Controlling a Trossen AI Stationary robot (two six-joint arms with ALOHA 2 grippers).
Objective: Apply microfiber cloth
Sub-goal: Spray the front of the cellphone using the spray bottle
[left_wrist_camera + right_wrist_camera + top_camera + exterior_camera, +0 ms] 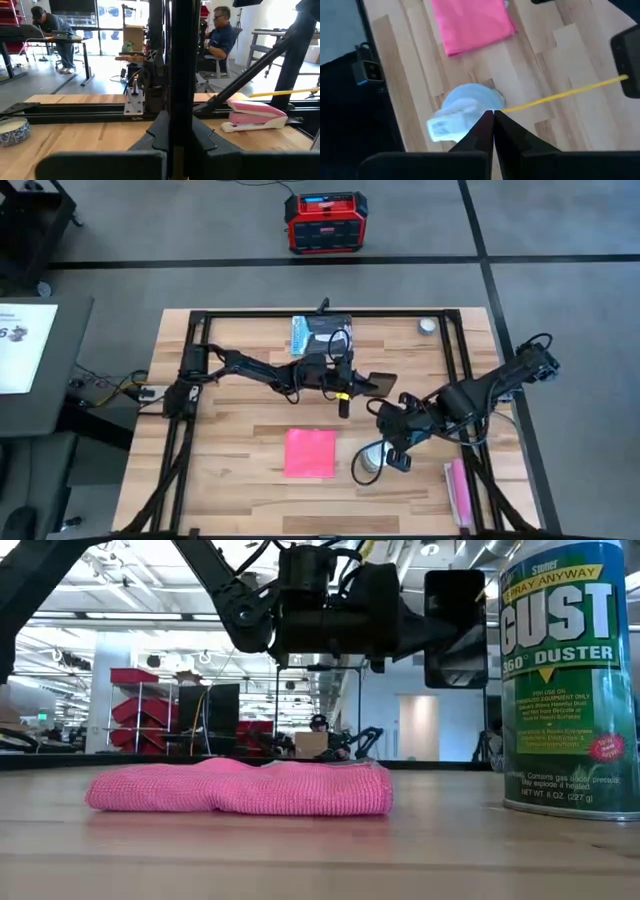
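**Left hand holds phone up, cloth flat on tabletop, right hand over duster can**

The pink cloth (310, 453) lies flat on the wooden tabletop (230, 430), near the front middle, touched by neither hand. In the low view it shows as a low folded pink pad (240, 788), with the duster can (572, 680) standing upright well to one side of it.

The left arm reaches from the left side of the frame across the middle of the tabletop, stretched nearly level. The left hand (352, 383) is clenched on a black phone (381, 384), held up off the tabletop; in the low view the phone (455, 625) hangs above table level, beside the can's top. A thin yellow stick (565, 92) juts from the duster can's nozzle.

The right arm comes in from the right rear, bent at the elbow, its forearm angled down toward the front. The right hand (393, 448) sits just above the duster can (372, 458); in its wrist view the fingers (493, 131) are pressed together, tips over the can's pale cap (467, 102), grasping nothing.

A pink stapler (458, 485) lies at the front right edge. A small bowl (427, 326) sits at the rear right.
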